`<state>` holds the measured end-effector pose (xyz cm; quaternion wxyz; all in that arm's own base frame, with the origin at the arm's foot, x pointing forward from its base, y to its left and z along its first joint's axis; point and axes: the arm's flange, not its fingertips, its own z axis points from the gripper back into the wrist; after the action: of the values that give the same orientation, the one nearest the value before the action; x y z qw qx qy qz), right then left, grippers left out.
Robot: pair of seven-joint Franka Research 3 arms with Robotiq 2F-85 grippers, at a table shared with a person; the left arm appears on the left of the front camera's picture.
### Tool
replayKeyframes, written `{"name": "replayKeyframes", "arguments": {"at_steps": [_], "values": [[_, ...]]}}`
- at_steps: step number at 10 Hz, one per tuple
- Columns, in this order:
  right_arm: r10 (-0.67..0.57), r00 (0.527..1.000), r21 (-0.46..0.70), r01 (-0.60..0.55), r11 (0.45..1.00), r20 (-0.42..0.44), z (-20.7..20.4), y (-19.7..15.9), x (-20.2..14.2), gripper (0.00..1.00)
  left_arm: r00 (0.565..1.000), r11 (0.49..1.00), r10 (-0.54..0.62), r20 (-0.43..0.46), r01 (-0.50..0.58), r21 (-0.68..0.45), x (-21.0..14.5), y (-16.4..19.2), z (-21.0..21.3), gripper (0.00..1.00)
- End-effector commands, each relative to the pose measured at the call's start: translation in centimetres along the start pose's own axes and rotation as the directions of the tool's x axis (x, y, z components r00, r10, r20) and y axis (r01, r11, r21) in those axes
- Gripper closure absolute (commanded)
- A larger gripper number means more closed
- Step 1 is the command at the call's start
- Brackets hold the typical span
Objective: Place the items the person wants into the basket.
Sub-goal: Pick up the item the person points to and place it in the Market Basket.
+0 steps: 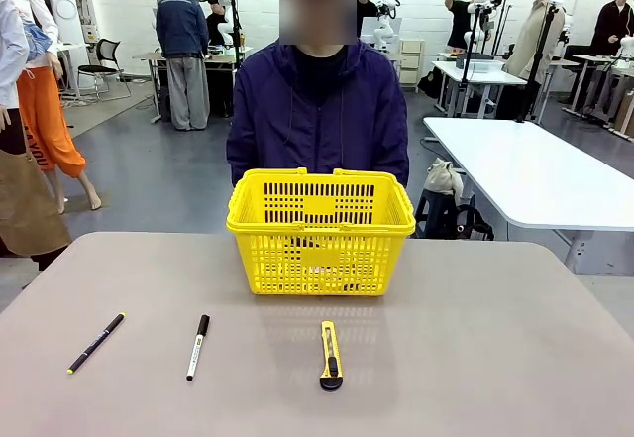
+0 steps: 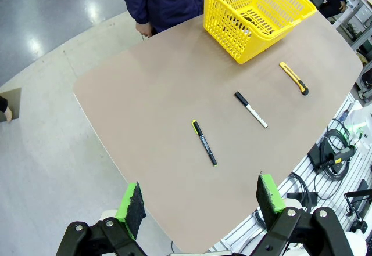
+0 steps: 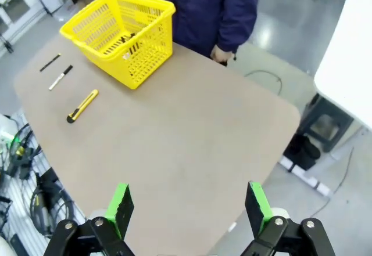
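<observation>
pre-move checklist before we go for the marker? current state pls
1. Left end effector open: ok.
2. Right end effector open: ok.
3. White marker lying free, apart from black pen and utility knife: ok.
4. Yellow basket upright, top unobstructed: ok.
5. Person's hand off the table: ok.
6. Basket contents identified: cannot tell; a dark item lies inside.
</observation>
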<state>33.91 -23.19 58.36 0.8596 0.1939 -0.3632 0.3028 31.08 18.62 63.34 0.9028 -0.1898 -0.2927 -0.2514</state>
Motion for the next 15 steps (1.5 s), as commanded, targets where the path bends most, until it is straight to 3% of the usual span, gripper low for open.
{"name": "replayKeyframes", "arguments": {"at_steps": [1, 5, 6, 15], "values": [[0.034, 0.999, 0.073, -0.035, 0.997, 0.013, -0.4, -0.5, -1.1, 0.0, 1.0, 1.0, -0.009, 0.013, 0.01, -0.016, -0.1, 0.0, 0.0, 0.0], [-0.012, 0.999, 0.14, 0.007, 0.99, 0.033, -1.8, -1.9, -1.9, 0.0, 1.0, 1.0, -0.009, 0.013, 0.01, -0.016, -0.1, 0.0, 0.0, 0.0], [0.012, 1.0, 0.078, -0.012, 0.997, 0.005, -0.9, -0.8, -1.9, 0.0, 1.0, 1.0, -0.009, 0.013, 0.01, -0.016, -0.1, 0.0, 0.0, 0.0], [0.012, 1.0, 0.078, -0.012, 0.997, 0.005, -0.9, -0.8, -1.9, 0.0, 1.0, 1.0, -0.009, 0.013, 0.01, -0.016, -0.1, 0.0, 0.0, 0.0]]}}
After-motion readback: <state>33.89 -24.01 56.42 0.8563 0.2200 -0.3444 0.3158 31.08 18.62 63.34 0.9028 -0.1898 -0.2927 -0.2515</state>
